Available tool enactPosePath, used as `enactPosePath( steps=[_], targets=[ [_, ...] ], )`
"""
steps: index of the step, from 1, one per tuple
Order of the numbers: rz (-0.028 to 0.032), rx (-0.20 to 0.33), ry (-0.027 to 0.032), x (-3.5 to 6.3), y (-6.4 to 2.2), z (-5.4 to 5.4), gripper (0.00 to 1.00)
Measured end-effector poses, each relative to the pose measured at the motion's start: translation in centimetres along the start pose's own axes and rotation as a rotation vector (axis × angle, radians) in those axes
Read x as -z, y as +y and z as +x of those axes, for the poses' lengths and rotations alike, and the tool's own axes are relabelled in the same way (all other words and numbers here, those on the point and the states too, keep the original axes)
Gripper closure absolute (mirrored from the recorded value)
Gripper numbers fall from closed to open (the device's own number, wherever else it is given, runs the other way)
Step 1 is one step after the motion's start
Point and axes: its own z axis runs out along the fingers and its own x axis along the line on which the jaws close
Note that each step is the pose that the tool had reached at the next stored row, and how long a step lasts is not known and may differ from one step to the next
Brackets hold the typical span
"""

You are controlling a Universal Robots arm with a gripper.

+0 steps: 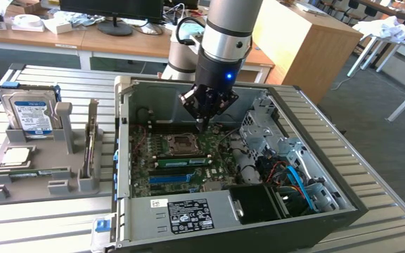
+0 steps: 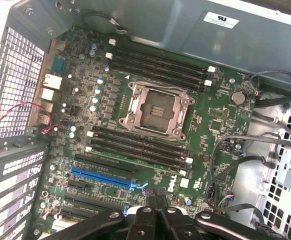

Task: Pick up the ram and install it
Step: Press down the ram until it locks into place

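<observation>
The ram (image 1: 34, 173), a narrow green stick, lies flat on the grey stand (image 1: 44, 187) at the exterior view's left, well away from the arm. My gripper (image 1: 201, 125) hangs inside the open computer case (image 1: 125, 158), just above the motherboard (image 2: 85, 100) near the processor socket (image 2: 155, 107). In the wrist view the gripper (image 2: 158, 202) points down at the board, its dark fingers pressed together with nothing between them. Long dark memory slots (image 2: 138, 145) run along both sides of the socket.
A blue-labelled hard drive (image 1: 30, 113) stands upright at the back of the stand, with a square silver processor chip (image 1: 16, 155) in front of it. Cables (image 2: 235, 150) and a drive cage (image 1: 259, 126) crowd the case's right side. A blue expansion slot (image 2: 105, 177) lies near the fingers.
</observation>
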Motion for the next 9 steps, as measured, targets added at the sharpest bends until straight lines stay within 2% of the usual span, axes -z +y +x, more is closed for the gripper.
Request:
enactPosePath(
  steps=[9],
  targets=[
    [0.0003, -0.004, 0.0002, 0.00, 0.00, 0.00, 0.90]
  ],
)
